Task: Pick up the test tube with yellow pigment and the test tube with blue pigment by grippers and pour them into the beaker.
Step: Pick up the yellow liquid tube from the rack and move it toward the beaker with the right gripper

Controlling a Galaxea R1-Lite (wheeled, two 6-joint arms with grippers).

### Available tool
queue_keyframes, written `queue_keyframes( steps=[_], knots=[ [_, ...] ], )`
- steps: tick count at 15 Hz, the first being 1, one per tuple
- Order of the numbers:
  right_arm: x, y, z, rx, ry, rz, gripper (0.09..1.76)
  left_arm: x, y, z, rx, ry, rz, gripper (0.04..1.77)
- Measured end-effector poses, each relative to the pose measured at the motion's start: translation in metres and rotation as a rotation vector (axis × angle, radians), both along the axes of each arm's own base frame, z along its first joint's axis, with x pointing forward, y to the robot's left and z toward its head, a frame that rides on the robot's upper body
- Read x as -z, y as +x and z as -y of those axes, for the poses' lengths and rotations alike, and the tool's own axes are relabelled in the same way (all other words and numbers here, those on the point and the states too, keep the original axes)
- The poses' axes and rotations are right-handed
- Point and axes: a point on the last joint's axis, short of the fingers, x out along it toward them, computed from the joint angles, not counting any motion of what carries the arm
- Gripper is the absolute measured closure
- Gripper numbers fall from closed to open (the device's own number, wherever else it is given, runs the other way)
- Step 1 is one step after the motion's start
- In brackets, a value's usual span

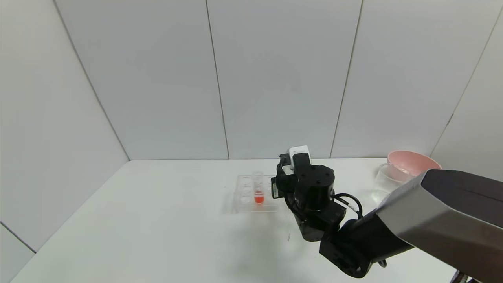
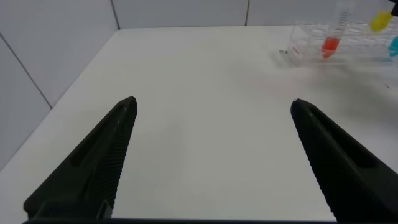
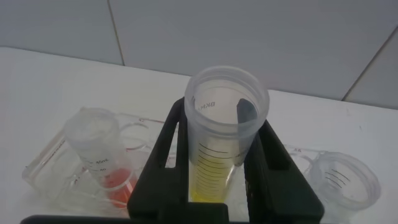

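Note:
My right gripper [image 3: 222,121] is shut on the test tube with yellow pigment [image 3: 217,168], holding it upright over the clear rack [image 3: 56,168]. In the left wrist view the yellow liquid [image 2: 380,22] sits higher than the cyan liquid of the test tube with blue pigment [image 2: 394,45], which is at the picture's edge. In the head view the right wrist [image 1: 310,184] hides both of these tubes. The clear beaker [image 1: 387,182] stands far to the right, in front of the pink bowl. My left gripper [image 2: 212,102] hovers open over bare table, well away from the rack.
A tube with orange-red liquid [image 1: 258,192] stands in the rack [image 1: 251,194]. A pink bowl [image 1: 410,163] sits at the back right by the wall. Another clear tube mouth [image 3: 345,180] shows beside the held tube. My right forearm [image 1: 432,220] crosses the table's right side.

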Motion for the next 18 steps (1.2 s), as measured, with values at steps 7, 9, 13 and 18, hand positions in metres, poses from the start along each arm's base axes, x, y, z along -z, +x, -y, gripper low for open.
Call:
queue_keyframes(
  steps=[7, 9, 13, 18],
  knots=[
    [-0.017, -0.004, 0.001, -0.017, 0.016, 0.030, 1.28, 0.000, 0.000, 0.000, 0.000, 0.000, 0.000, 0.05],
    [-0.019, -0.005, 0.002, -0.021, 0.010, 0.035, 1.28, 0.000, 0.000, 0.000, 0.000, 0.000, 0.000, 0.05],
    [-0.030, -0.012, 0.006, -0.110, -0.015, 0.018, 1.28, 0.000, 0.000, 0.000, 0.000, 0.000, 0.000, 0.05],
    [-0.052, -0.028, 0.035, -0.337, -0.068, -0.025, 1.28, 0.000, 0.000, 0.000, 0.000, 0.000, 0.000, 0.05]
  ],
)
